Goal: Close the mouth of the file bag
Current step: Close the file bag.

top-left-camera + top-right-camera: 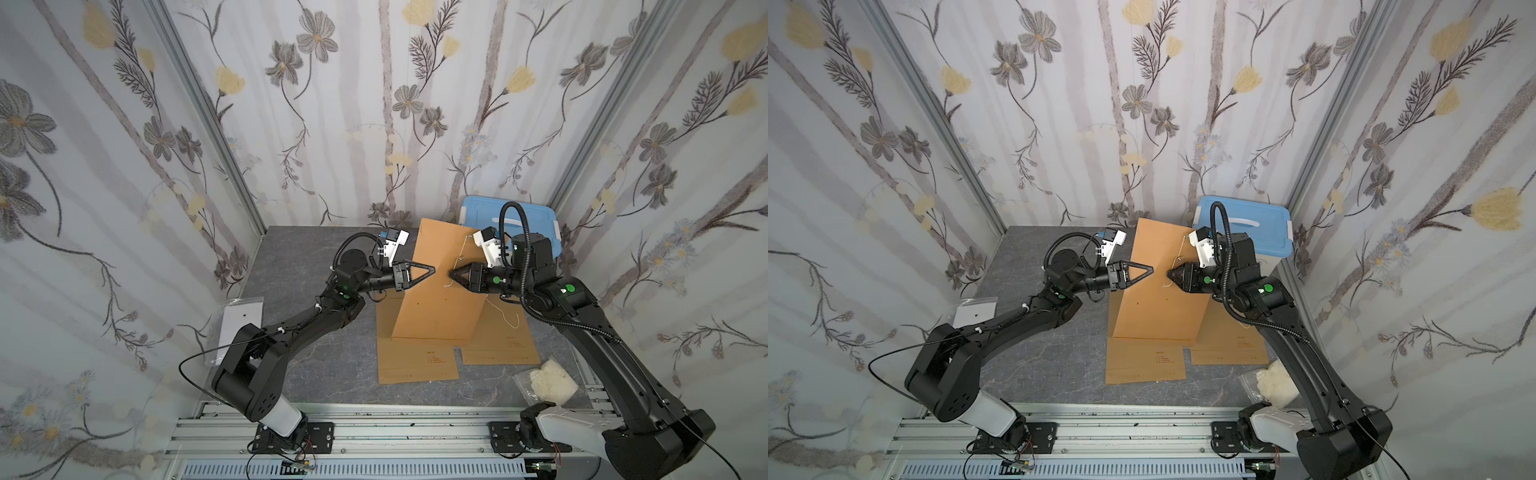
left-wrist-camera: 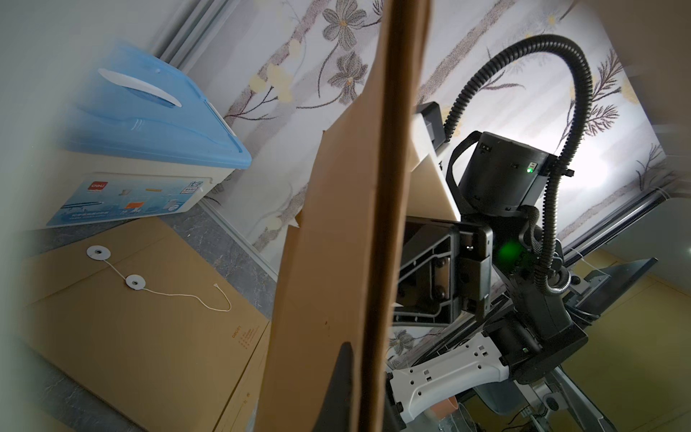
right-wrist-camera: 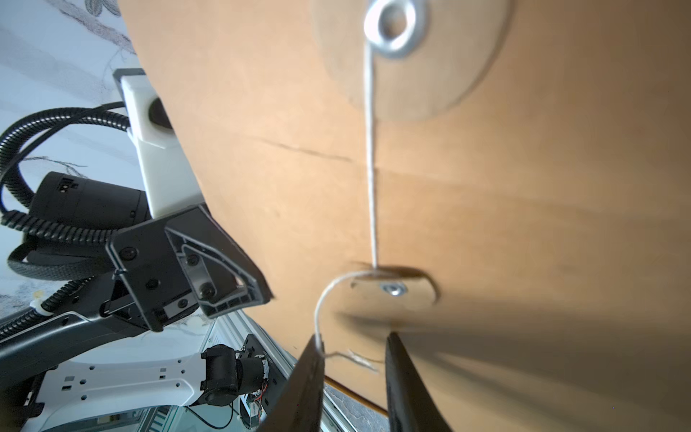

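the file bag (image 1: 436,307) hangs upright over the flat bags (image 1: 415,361), its edge pinched in the left gripper (image 1: 432,269). the right gripper (image 3: 353,338) stands narrowly parted, the string (image 3: 371,187) loose against one jaw; i'd pinch its tail, then wind snugly round the lower disc (image 3: 392,295).

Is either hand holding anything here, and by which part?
The left hand pinches the upright file bag by its side edge, about halfway up. The right hand is open; the string merely rests against it, unpinched.
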Motion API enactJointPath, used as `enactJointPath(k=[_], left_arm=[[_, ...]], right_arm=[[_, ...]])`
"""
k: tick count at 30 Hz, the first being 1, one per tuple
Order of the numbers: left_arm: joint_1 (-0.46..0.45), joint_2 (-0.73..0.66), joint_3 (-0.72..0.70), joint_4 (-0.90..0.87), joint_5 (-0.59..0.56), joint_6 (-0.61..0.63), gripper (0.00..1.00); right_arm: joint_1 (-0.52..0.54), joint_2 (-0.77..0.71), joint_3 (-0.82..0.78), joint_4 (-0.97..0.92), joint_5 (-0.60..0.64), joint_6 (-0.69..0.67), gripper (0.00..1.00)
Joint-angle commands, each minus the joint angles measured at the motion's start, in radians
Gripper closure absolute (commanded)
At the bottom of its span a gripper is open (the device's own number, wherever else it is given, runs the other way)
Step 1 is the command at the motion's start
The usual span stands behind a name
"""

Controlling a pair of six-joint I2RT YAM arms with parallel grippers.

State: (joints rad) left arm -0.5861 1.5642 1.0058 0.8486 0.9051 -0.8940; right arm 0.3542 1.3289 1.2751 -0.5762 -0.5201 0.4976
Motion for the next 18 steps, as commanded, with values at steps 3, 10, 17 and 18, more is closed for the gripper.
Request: enactJointPath(k=[3, 10, 17, 18], left_arm=[[0.000, 0.001, 0.011, 0.028, 0.009, 0.013, 1.00], [-0.001, -0.001, 0.017, 0.014, 0.009, 0.021, 1.00], [-0.002, -0.004, 0.018, 0.006, 0.007, 0.026, 1.00], [-0.002, -0.004, 0.019, 0.007, 0.008, 0.026, 1.00]], right_arm=[[-0.028, -0.051, -0.029, 0.047, -0.018, -0.031, 0.65], [-0.036, -0.093, -0.007, 0.045, -0.018, -0.043, 0.65], [-0.035, -0.087, -0.015, 0.068, -0.048, -0.028, 0.63], [-0.036, -0.088, -0.018, 0.078, -0.049, -0.026, 0.62]])
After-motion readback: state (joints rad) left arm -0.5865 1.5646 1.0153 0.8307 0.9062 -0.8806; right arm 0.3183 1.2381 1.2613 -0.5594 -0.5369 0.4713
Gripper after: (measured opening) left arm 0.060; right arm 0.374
